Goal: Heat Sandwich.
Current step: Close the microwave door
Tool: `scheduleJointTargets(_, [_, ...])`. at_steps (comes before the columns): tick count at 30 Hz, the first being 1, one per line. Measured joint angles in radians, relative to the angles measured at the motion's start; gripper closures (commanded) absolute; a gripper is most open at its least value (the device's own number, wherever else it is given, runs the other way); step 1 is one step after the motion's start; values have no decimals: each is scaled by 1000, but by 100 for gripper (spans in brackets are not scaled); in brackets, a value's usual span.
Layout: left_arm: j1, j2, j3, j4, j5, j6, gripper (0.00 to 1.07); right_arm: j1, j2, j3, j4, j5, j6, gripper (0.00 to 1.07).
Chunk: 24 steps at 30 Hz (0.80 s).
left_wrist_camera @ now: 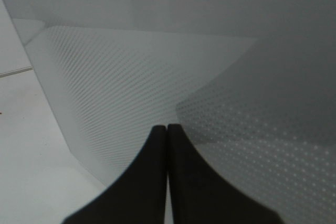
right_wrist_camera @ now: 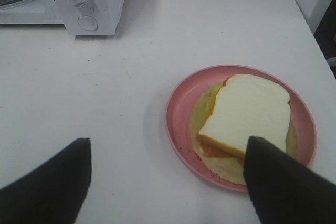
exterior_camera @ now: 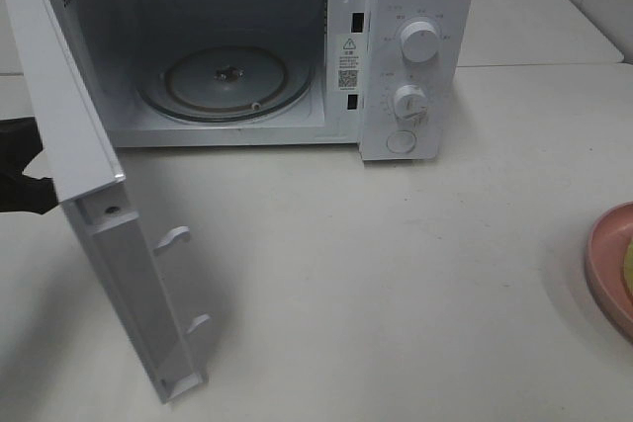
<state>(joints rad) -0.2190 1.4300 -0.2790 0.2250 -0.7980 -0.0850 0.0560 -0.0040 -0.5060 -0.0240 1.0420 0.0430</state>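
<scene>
Nearest in the high view: open microwave door [exterior_camera: 94, 214], swung out toward the camera on the left, inner face showing latch hooks, lower corner low over the white table [exterior_camera: 396, 284]; behind the door's outer side, at the left edge, a dark shape of the left arm [exterior_camera: 20, 170], mostly hidden; seen from the left wrist, left gripper [left_wrist_camera: 167, 129] pinched fully together, the two black fingers [left_wrist_camera: 144, 182] touching along their length with nothing between them, tips right up against the dotted, frosted panel of the door [left_wrist_camera: 131, 87]; contact with the panel not clear

At the right edge of the high view, only a sliver of the pink plate [exterior_camera: 608, 264] on the table, well apart from the microwave; from the right wrist, right gripper [right_wrist_camera: 167, 182] spread wide and empty, one black finger [right_wrist_camera: 50, 182] over bare table, the other finger low over the plate's near rim and the sandwich's corner; contact not clear; sandwich [right_wrist_camera: 249, 111] lying flat on the pink plate [right_wrist_camera: 181, 116], white top slice with tan crust, yellow and orange-red filling showing at the edges, a pale yellow-green layer spreading out beneath

Farther back: microwave [exterior_camera: 415, 56] standing white at the rear of the table, cavity open, glass turntable [exterior_camera: 226, 81] inside with nothing on it; two round knobs [exterior_camera: 420, 42] and a round button on the control panel to the right of the cavity; label with a code on the inner frame
</scene>
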Motion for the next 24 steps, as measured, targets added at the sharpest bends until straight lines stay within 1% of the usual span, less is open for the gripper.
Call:
scheduleJointTargets(3, [-46, 47, -29, -6, -19, 0, 106, 0, 0, 0, 0, 0, 0, 31])
scheduleJointTargets(4, [-74, 68, -48, -7, -27, 0, 106, 0, 0, 0, 0, 0, 0, 31])
scheduleJointTargets(5, [-74, 68, -48, -7, -27, 0, 106, 0, 0, 0, 0, 0, 0, 31])
scheduleJointTargets(8, [-115, 98, -73, -30, -37, 0, 106, 0, 0, 0, 0, 0, 0, 31])
scheduleJointTargets(9, [-147, 121, -94, -68, -43, 5, 106, 0, 0, 0, 0, 0, 0, 31])
scheduleJointTargets(10, [-147, 121, -94, -68, -43, 5, 106, 0, 0, 0, 0, 0, 0, 31])
scheduleJointTargets(12, [-182, 142, -114, -110, -45, 17, 106, 0, 0, 0, 0, 0, 0, 31])
scheduleJointTargets(13, [-218, 167, -137, -158, -47, 36, 106, 0, 0, 0, 0, 0, 0, 31])
scheduleJointTargets(14, [-238, 180, -149, -185, -47, 46, 106, 0, 0, 0, 0, 0, 0, 31])
scheduleJointTargets(15, [-238, 180, -149, -185, -47, 46, 106, 0, 0, 0, 0, 0, 0, 31])
scheduleJointTargets(17, [-278, 203, -175, -243, -47, 69, 106, 0, 0, 0, 0, 0, 0, 31])
scheduleJointTargets(18, [-313, 225, -200, -297, -47, 93, 106, 0, 0, 0, 0, 0, 0, 31])
scheduleJointTargets(19, [-313, 225, -200, -297, -47, 93, 106, 0, 0, 0, 0, 0, 0, 31])
scheduleJointTargets(21, [-345, 249, -225, -350, -47, 118, 106, 0, 0, 0, 0, 0, 0, 31])
scheduleJointTargets(22, [-378, 270, -254, -399, -47, 145, 106, 0, 0, 0, 0, 0, 0, 31])
scheduleJointTargets(23, [-394, 282, -269, -422, -47, 161, 106, 0, 0, 0, 0, 0, 0, 31])
scheduleJointTargets(24, [-394, 282, -269, -422, -47, 161, 106, 0, 0, 0, 0, 0, 0, 31])
